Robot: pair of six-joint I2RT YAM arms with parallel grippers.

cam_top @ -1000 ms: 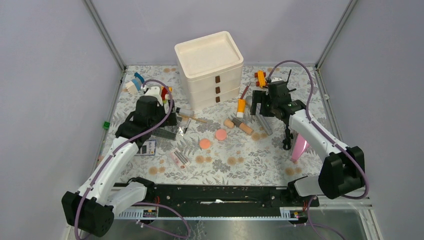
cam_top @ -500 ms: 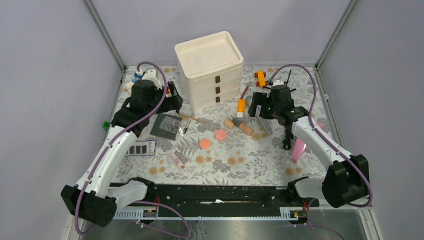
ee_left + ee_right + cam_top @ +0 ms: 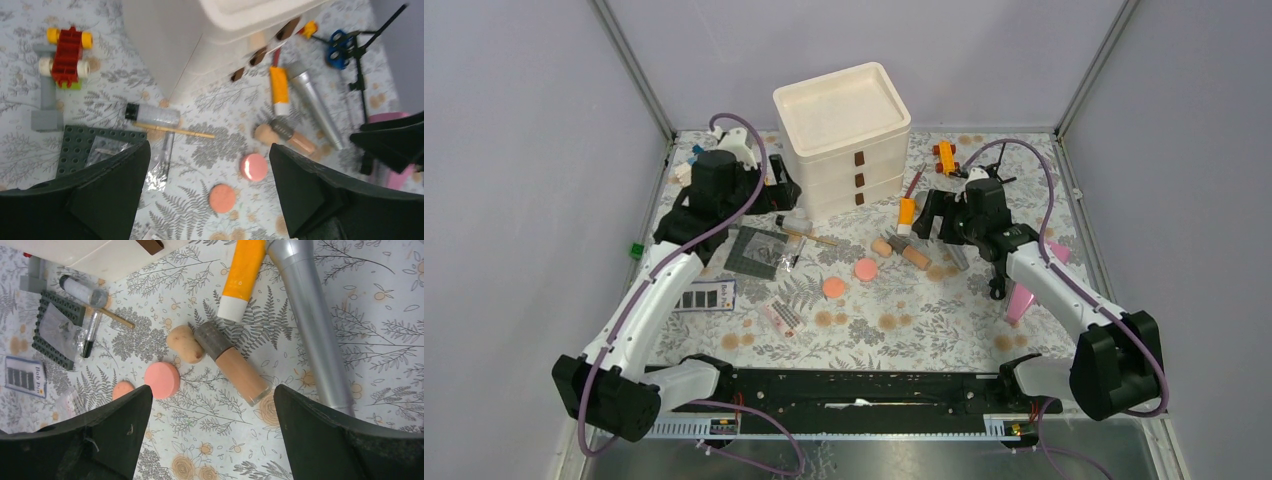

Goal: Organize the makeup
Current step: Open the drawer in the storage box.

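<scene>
Fern-patterned cloth [image 3: 874,330] covers the bench, with grey walls around it and a white drawer chest [image 3: 842,140] at the far edge. The right gripper [image 3: 212,430] gapes wide and empty (so does the left gripper [image 3: 209,150]). The dark-capped beige tube [image 3: 232,365] lies below, between the right jaws, and the orange tube [image 3: 242,275] lies beyond it.

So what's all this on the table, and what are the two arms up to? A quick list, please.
left gripper: open, empty, near the clear bottle
right gripper: open, empty, over the beige tube
other makeup lying loose: orange tube, silver-grey tube, pink discs
storage: white drawer unit, drawers shut
not makeup: red brick toy, orange toy car
</scene>
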